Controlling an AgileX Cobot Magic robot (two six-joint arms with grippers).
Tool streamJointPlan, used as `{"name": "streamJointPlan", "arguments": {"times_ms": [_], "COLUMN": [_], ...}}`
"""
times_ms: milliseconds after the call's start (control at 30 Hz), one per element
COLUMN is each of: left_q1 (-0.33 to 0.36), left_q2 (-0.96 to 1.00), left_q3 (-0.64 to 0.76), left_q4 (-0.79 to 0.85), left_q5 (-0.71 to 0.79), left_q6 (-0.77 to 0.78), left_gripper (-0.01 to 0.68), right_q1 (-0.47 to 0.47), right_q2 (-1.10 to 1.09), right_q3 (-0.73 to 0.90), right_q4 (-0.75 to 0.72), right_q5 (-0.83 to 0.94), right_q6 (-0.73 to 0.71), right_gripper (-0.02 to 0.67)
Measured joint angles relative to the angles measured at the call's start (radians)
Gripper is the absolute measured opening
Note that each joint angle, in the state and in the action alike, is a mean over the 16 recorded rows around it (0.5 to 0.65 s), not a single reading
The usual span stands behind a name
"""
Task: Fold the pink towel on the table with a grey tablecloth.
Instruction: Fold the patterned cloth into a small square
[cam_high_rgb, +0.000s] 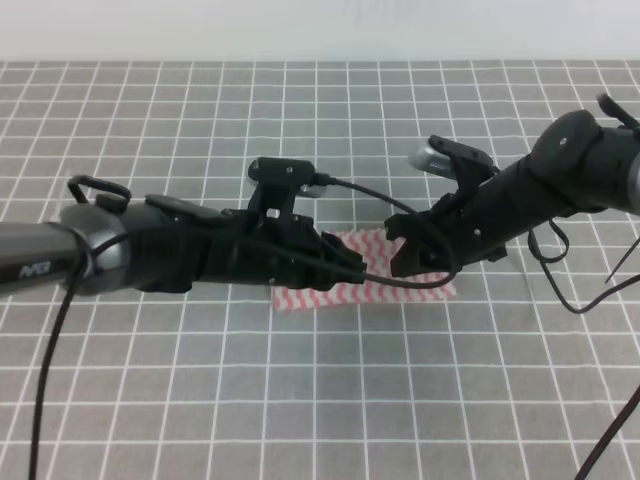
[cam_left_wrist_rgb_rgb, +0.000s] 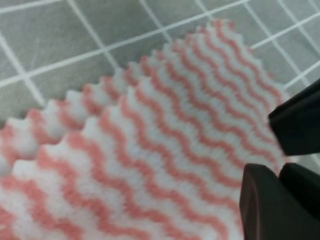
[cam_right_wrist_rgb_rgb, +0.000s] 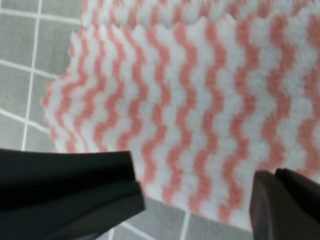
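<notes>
The pink towel (cam_high_rgb: 330, 297) lies on the table with a grey tablecloth (cam_high_rgb: 200, 400) at mid-table, doubled over, with two scalloped edges one above the other in the left wrist view (cam_left_wrist_rgb_rgb: 150, 150). My left gripper (cam_high_rgb: 345, 268) hovers over its left half. Two fingers show in that view, far to the right, and nothing is gripped. My right gripper (cam_high_rgb: 405, 258) hangs over the right half, open, its fingers spread wide above the cloth (cam_right_wrist_rgb_rgb: 200, 100) and holding nothing (cam_right_wrist_rgb_rgb: 197, 195). The towel's middle shows between the grippers.
Grey gridded cloth (cam_left_wrist_rgb_rgb: 60, 45) surrounds the towel on every side. A black cable (cam_high_rgb: 380, 205) loops from the left wrist camera over the towel. More cables (cam_high_rgb: 590, 290) hang off the right arm. A dark part (cam_left_wrist_rgb_rgb: 300, 120), one of the left gripper's own fingers, enters the left wrist view.
</notes>
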Motion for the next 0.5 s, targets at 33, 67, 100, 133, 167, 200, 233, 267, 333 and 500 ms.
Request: {"name": "streamJointPlan", "arguments": {"times_ms": [33,67,100,133,167,200,233,267,333,500], "left_q1": [-0.002,-0.003,-0.004,-0.004,-0.004,-0.004,-0.004,-0.004,-0.004,-0.004], "left_q2": [0.007,0.013,0.019,0.025,0.03,0.036,0.042,0.048,0.058,0.077], "left_q3": [-0.006,-0.012,-0.016,-0.02,-0.022,-0.025,-0.026,-0.027,-0.029,-0.03], "left_q4": [0.0,0.0,-0.001,0.0,0.0,0.002,0.003,0.005,0.008,0.017], "left_q5": [0.001,0.002,0.004,0.005,0.005,0.005,0.005,0.004,0.003,-0.006], "left_q6": [0.0,-0.001,-0.001,-0.001,-0.002,-0.002,-0.002,-0.002,-0.003,-0.004], "left_gripper": [0.056,0.056,0.056,0.056,0.056,0.056,0.056,0.056,0.056,0.055], "right_q1": [0.004,0.008,0.012,0.015,0.019,0.022,0.024,0.027,0.031,0.037], "right_q2": [0.0,0.0,0.001,0.001,0.001,0.001,0.001,0.002,0.003,0.009], "right_q3": [0.0,0.0,0.0,0.0,0.0,0.0,0.0,0.0,0.0,0.0], "right_q4": [0.004,0.007,0.009,0.012,0.014,0.017,0.019,0.021,0.024,0.024], "right_q5": [-0.003,-0.005,-0.008,-0.011,-0.014,-0.018,-0.021,-0.023,-0.026,-0.033], "right_q6": [-0.001,-0.001,-0.001,-0.002,-0.002,-0.002,-0.002,-0.003,-0.003,-0.003], "right_gripper": [-0.015,-0.015,-0.015,-0.015,-0.015,-0.015,-0.015,-0.015,-0.015,-0.015]}}
